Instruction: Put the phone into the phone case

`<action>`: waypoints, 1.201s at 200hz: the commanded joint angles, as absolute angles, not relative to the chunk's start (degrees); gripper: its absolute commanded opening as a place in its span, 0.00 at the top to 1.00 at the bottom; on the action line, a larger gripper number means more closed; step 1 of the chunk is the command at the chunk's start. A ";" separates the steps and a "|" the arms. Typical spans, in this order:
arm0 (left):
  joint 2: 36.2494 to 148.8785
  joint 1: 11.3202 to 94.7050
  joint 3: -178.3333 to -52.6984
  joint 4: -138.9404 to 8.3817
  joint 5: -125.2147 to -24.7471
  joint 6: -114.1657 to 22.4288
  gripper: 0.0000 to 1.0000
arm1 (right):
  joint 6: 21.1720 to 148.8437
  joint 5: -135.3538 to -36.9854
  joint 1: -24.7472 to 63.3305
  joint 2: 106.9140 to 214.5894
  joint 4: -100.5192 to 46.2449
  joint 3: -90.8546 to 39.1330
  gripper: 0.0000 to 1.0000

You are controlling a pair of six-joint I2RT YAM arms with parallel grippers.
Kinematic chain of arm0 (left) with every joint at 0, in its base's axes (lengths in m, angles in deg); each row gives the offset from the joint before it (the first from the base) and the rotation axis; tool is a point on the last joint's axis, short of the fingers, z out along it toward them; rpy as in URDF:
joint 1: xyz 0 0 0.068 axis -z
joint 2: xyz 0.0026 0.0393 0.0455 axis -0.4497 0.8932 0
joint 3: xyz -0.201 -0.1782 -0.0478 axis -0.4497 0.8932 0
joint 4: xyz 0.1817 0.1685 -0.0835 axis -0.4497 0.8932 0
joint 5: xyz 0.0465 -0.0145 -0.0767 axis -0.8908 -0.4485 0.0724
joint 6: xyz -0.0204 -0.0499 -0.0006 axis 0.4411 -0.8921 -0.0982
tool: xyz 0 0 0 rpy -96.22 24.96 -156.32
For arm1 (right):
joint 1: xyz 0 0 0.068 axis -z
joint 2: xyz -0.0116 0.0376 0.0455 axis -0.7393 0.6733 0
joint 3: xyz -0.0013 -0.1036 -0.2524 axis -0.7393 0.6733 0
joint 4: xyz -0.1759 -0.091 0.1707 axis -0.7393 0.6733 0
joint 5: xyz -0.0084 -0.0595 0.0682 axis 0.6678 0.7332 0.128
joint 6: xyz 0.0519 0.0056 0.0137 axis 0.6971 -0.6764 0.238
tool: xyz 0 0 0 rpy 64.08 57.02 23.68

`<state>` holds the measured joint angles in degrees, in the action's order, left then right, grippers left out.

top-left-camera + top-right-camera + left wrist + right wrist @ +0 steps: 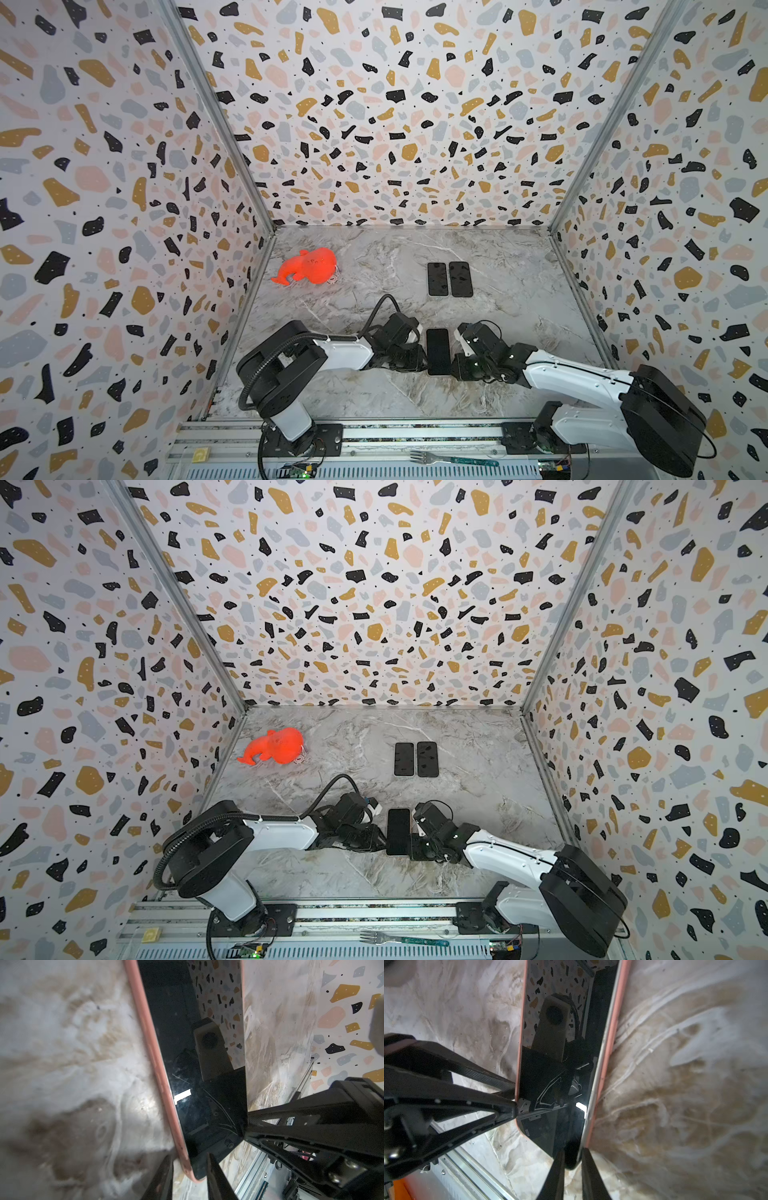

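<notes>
Nearest me, a fork lies on the rail. Past it, mid-counter, the phone sits in the pink case, its silver right edge showing above the rim. My right end effector is clamped on the phone's near corner. My left end effector straddles the cased corner; I cannot tell whether it pinches. Farther back lie two black slabs and, far left, an orange toy.

Looks bright and even in both top views, lit softly from above, barely any shadow around the phone, bends the walls far from it. Goes dimmer in the wrist shots, throws a white glare patch on its screen, smears the table right beside it.
</notes>
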<state>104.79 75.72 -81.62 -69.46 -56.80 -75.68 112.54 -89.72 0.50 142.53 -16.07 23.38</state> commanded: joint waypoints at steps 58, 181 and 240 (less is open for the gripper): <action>108.34 75.77 -79.20 -72.82 -55.54 -77.56 0.71 | 113.08 -92.94 -0.31 145.24 -20.13 23.08 0.89; 108.93 75.77 -78.72 -74.42 -55.06 -78.21 0.72 | 115.13 -95.96 -0.30 149.13 -26.31 26.59 0.95; 108.87 75.82 -77.97 -75.03 -54.79 -78.84 0.72 | 114.56 -96.36 -0.53 150.62 -26.24 25.59 0.95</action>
<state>105.90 74.45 -79.59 -74.73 -54.42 -78.65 114.88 -90.42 1.70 145.70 -21.88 24.76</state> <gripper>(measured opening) 0.283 0.048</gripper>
